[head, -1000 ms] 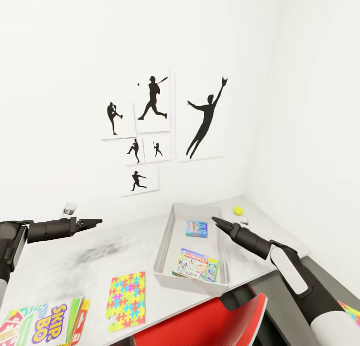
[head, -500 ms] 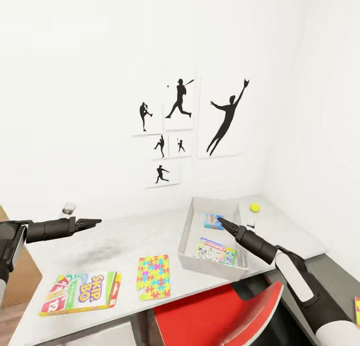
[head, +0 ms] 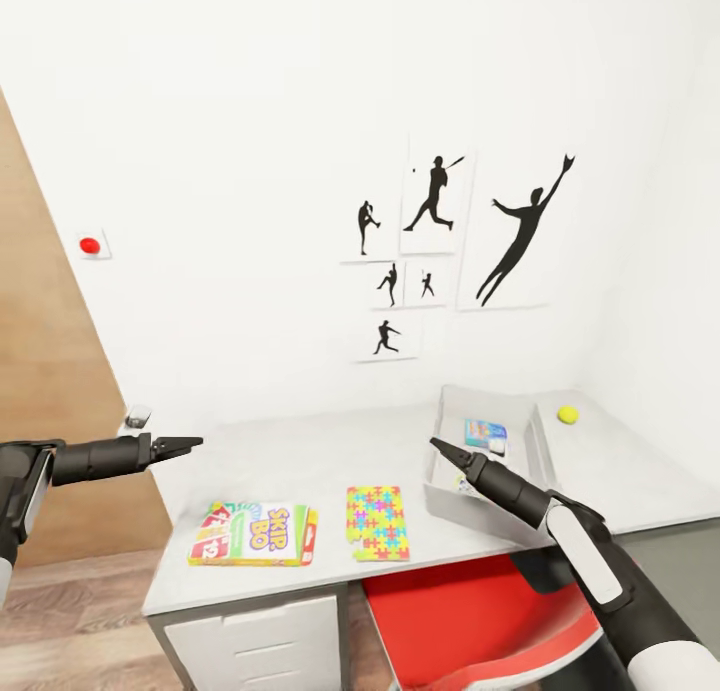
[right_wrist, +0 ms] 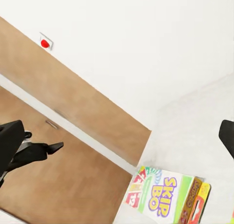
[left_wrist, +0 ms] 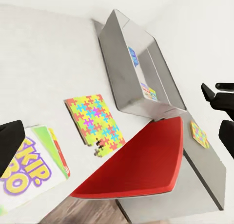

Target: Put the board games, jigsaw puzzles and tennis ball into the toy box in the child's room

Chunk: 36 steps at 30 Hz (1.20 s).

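We hold both arms out over the table [head: 300,451], empty. The left gripper [head: 190,442] looks wide open; the right gripper [head: 440,447] also looks wide open. The Skip-Bo game [head: 255,533] lies near-left, the puzzle [head: 377,522] beside it, left of the box [head: 440,491]. We should square up, then lower an open gripper over the game.

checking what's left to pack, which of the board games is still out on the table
The white and green Skip-Bo box, flat near the desk's front edge; the blue game box already lies inside the grey toy box.
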Motion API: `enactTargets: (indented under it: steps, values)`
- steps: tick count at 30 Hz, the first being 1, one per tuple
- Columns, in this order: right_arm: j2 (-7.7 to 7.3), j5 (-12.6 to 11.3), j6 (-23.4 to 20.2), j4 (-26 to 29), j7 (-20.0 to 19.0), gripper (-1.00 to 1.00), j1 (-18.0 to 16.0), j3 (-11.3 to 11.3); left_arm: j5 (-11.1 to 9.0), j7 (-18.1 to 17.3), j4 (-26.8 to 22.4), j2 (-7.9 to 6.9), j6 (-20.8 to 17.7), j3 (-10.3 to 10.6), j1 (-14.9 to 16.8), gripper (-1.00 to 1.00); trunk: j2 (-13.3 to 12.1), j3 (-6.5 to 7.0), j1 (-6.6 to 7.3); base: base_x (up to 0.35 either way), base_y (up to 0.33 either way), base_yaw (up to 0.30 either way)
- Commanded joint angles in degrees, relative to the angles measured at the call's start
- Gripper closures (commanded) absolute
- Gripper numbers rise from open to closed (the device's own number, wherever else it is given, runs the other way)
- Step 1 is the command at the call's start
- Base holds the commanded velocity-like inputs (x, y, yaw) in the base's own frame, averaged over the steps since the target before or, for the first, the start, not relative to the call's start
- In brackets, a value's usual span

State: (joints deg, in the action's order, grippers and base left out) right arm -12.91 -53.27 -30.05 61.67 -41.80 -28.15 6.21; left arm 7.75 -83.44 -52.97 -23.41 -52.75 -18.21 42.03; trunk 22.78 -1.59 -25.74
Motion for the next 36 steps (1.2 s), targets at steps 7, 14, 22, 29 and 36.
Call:
enactTargets:
  steps: [7, 14, 22, 29, 36]
  values:
    - [0.06, -0.3, -0.4, 0.0, 0.2, -1.0, -0.1, 0.0, 0.6, -0.5, 0.0, 0.03, -0.6, -0.2, 0.1, -1.0, 0.1, -0.18, -0.04, -0.011, 0.312, 0.02]
    - [0.2, -0.2, -0.4, 0.1, 0.6, -1.0, -0.1, 0.3, 0.7, -0.5, 0.1, -0.01, -0.6, -0.2, 0.1, -1.0, 0.1, -0.18, -0.04, 0.0, 0.321, 0.0]
    - [0.24, -0.2, -0.6, 2.6, 6.1, -1.0, -0.1, 0.6, 0.7, -0.4, 0.1, -0.05, -0.6, -0.5, 0.1, -1.0, 0.1, -0.18, -0.04, 0.0, 0.324, 0.184]
    - [0.25, -0.2, -0.8, 3.2, 9.0, -1.0, -0.1, 1.0, 0.7, -0.3, 0.2, -0.01, -0.5, -0.6, 0.1, -1.0, 0.1, -0.18, -0.04, 0.11, 0.144, 0.284]
    - [0.25, -0.2, -1.1, 3.1, 12.9, -1.0, -0.1, 1.0, 1.2, 0.4, 0.2, 0.47, -0.7, -0.2, 0.1, -1.0, 0.1, -0.28, -0.04, 0.093, -0.031, 0.178]
